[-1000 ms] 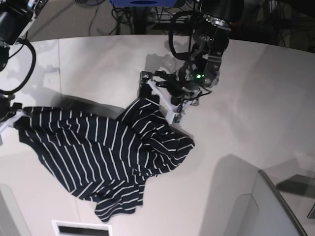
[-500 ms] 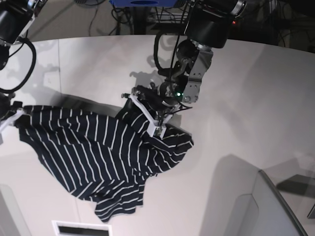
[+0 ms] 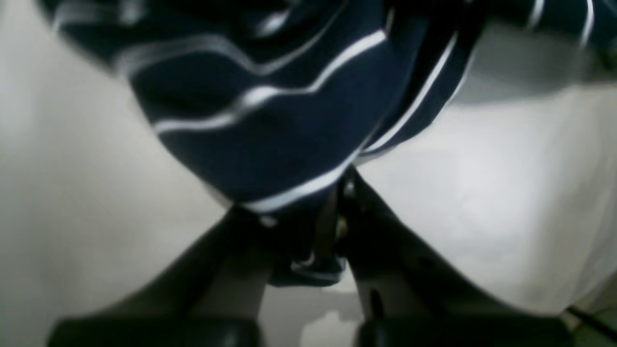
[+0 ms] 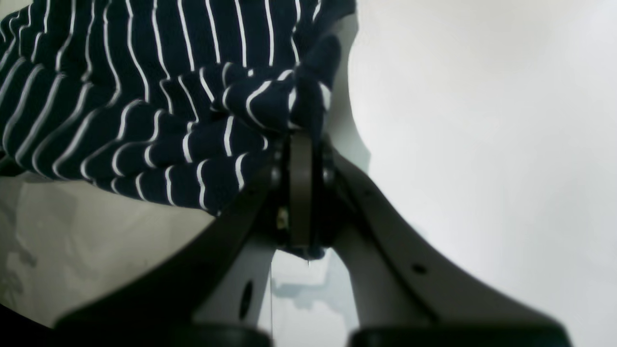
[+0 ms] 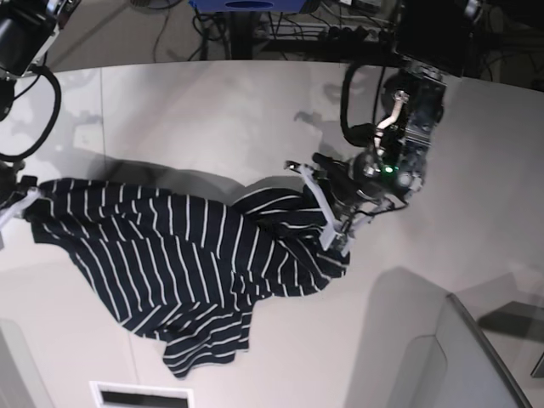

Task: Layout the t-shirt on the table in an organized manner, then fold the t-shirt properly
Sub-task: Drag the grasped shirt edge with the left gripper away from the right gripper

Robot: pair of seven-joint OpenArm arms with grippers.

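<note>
**Striped shirt pinched at both ends over white tabletop**

White table (image 5: 170, 102), curved at its far edge and crossed by a thin seam, under a rumpled t-shirt (image 5: 178, 255) of dark navy with thin white stripes. Behind the far edge, tangled cables and a blue object in shadow. Spread in loose folds across the middle and left of the surface, with one flap trailing toward the near edge.

On the base view's right, left gripper (image 5: 331, 217) pressed together on a bunched corner of the fabric, angled down from a dark arm with a green light glowing at the wrist. From the left wrist camera, blurred, a fold of striped cloth (image 3: 270, 125) squeezed between the two dark fingers (image 3: 385, 231), pale tabletop on either side.

At the far left edge of the base view, right gripper (image 5: 19, 204) clamped on the shirt's opposite end. From the right wrist camera, gathered stripes (image 4: 144, 96) nipped tight at the fingertips (image 4: 301, 159), a scrap of cloth showing below the pinch.
</note>
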